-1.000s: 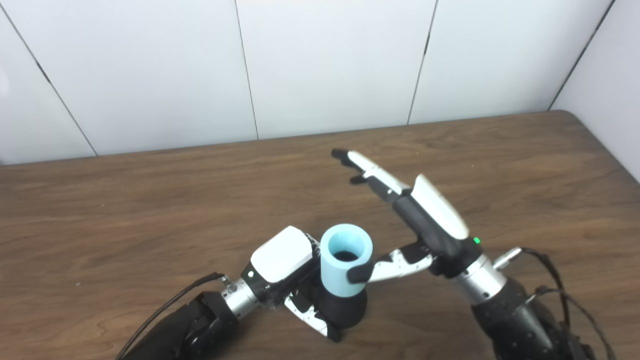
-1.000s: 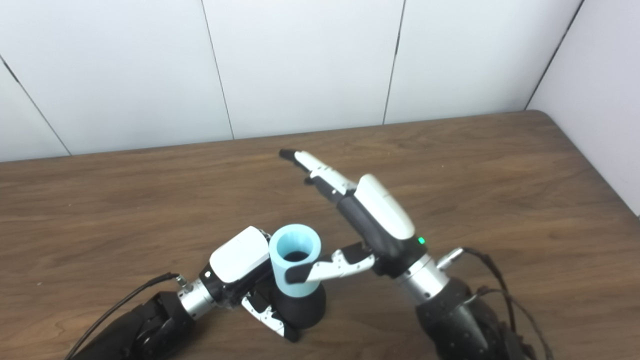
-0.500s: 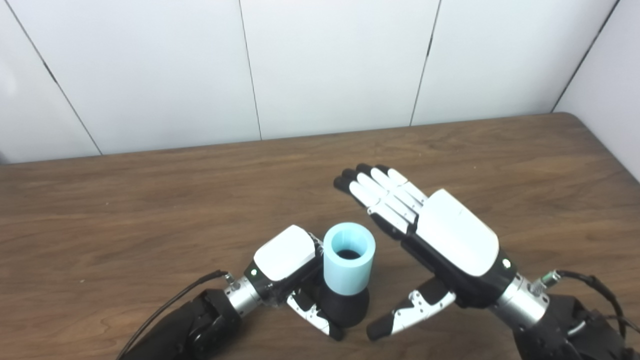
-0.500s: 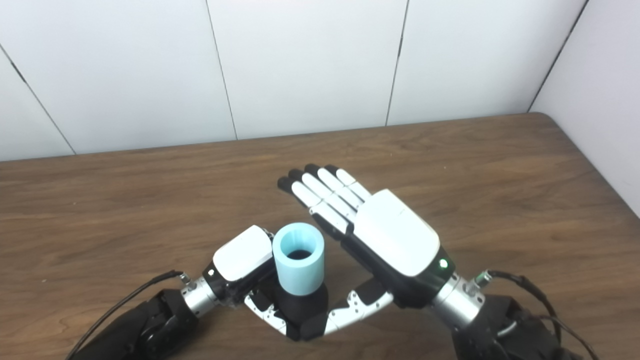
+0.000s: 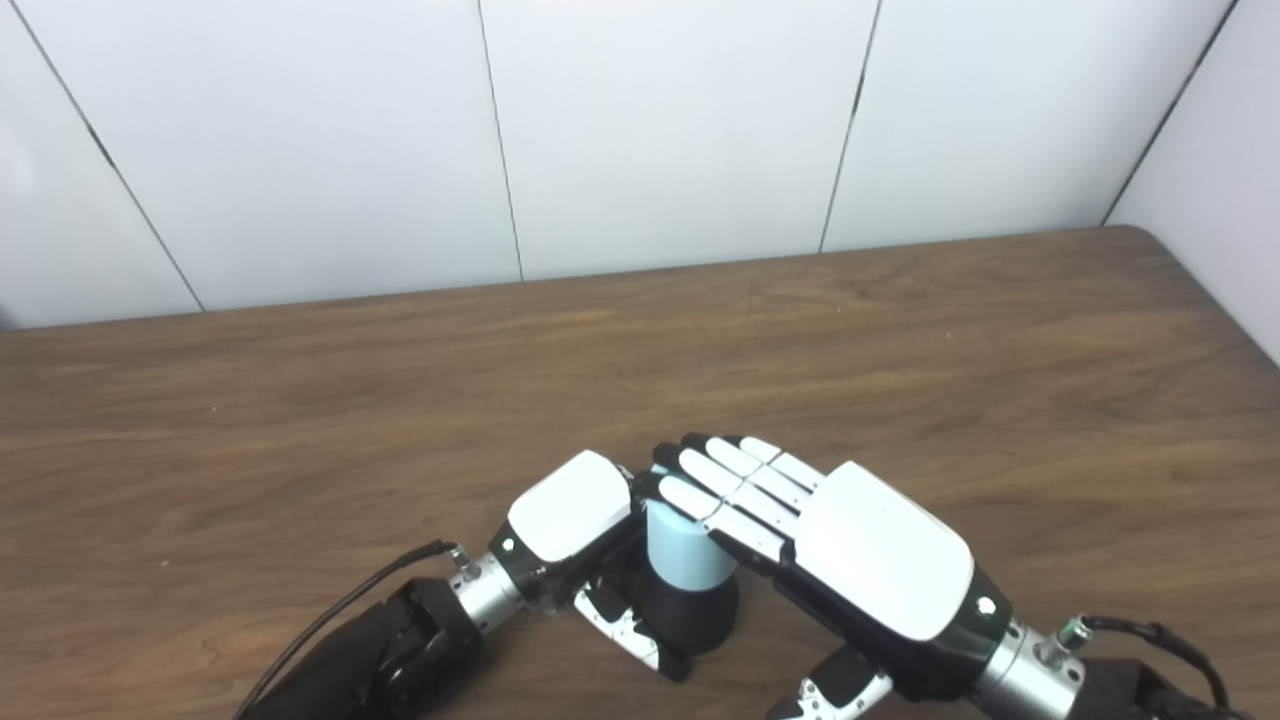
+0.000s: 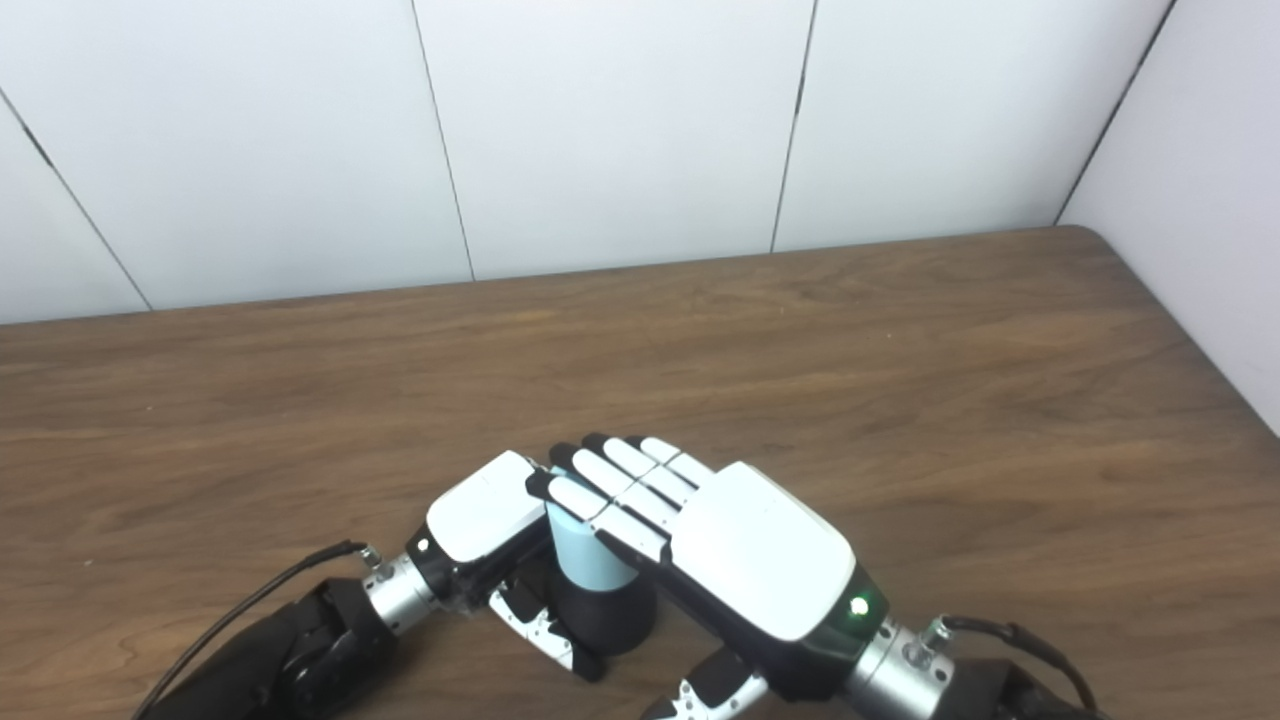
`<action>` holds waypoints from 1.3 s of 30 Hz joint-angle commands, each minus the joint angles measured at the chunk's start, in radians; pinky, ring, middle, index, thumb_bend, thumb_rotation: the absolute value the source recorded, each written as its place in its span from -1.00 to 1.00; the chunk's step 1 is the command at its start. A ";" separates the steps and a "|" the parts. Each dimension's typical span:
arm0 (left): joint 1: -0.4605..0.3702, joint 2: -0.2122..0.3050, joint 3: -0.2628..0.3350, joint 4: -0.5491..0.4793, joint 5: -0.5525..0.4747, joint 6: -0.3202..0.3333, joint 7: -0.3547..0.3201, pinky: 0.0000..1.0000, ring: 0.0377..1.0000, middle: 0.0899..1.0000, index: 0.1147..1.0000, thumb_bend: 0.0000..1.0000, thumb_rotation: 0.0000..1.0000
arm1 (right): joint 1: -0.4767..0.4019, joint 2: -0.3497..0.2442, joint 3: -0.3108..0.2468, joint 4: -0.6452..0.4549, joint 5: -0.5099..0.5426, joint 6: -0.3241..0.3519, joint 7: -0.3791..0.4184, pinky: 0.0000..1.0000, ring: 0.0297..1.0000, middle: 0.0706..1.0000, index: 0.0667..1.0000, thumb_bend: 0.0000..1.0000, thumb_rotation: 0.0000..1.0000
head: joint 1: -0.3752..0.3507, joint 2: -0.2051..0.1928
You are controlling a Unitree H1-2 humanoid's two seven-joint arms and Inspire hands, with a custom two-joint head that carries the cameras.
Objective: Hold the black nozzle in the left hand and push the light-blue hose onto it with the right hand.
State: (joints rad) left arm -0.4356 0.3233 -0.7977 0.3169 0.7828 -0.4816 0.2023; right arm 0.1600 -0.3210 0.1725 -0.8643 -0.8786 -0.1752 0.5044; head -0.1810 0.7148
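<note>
Two hands meet over one upright assembly at the near edge of the wooden table (image 5: 900, 330). The black nozzle (image 5: 690, 620) stands on the tabletop with its broad base down, and the light-blue hose (image 5: 685, 555) sits on top of it, long axis vertical, so the push I have to give runs straight down that axis.

My left hand (image 5: 570, 520) is wrapped around the nozzle from the left, its thumb curling across the front of the black base; its other fingers go behind the assembly and I cannot see how tightly they close, though I judge the grip firm enough to brace the part.

My right hand (image 6: 700, 540) lies palm-down, flat across the open top of the hose. Its fingers (image 6: 610, 480) are straight and pressed side by side, pinching nothing, with their tips reaching over toward the back of the left hand; the hose mouth is hidden beneath them. The thumb hangs low near the bottom edge of the frame, apart from the hose.

The hose therefore lies directly under the right fingers rather than the palm. I judge the seating step to be in progress: pressure should stay vertical, since an off-centre load through the fingertips could tip the hose sideways off the nozzle. How deep the hose already sits I cannot tell.
</note>
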 commanded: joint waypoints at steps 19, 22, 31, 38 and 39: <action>0.168 0.010 -0.082 0.132 0.006 0.012 -0.026 -0.69 -0.65 -0.16 -0.16 0.05 -1.00 | 0.075 0.019 0.090 0.029 -0.266 -0.067 0.149 0.89 1.00 0.98 0.87 0.70 0.96 | 0.004 -0.006; 0.167 0.011 -0.084 0.133 0.008 0.012 -0.020 -0.74 -0.70 -0.16 -0.16 0.05 -1.00 | 0.078 0.016 0.099 0.033 -0.271 -0.062 0.156 0.98 1.00 1.00 0.91 0.69 0.99 | 0.003 -0.006; 0.165 0.011 -0.087 0.138 -0.002 0.012 -0.016 -0.76 -0.73 -0.16 -0.16 0.05 -1.00 | 0.089 0.012 0.106 0.032 -0.275 -0.034 0.207 1.00 1.00 1.00 0.96 0.67 0.96 | 0.002 -0.008; 0.164 0.012 -0.092 0.142 -0.008 0.012 -0.006 -0.76 -0.72 -0.16 -0.16 0.05 -1.00 | 0.093 0.005 0.111 0.029 -0.246 -0.015 0.239 0.90 1.00 1.00 0.93 0.68 0.96 | 0.001 -0.008; 0.163 0.013 -0.093 0.143 -0.007 0.012 -0.003 -0.76 -0.73 -0.16 -0.16 0.05 -1.00 | 0.093 0.003 0.113 0.028 -0.241 -0.010 0.248 0.89 1.00 1.00 0.93 0.69 0.96 | 0.001 -0.008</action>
State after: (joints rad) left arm -0.4355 0.3273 -0.7982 0.3196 0.7739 -0.4818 0.2043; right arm 0.1943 -0.2809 0.2513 -0.8994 -1.1245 -0.1974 0.5622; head -0.1795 0.7056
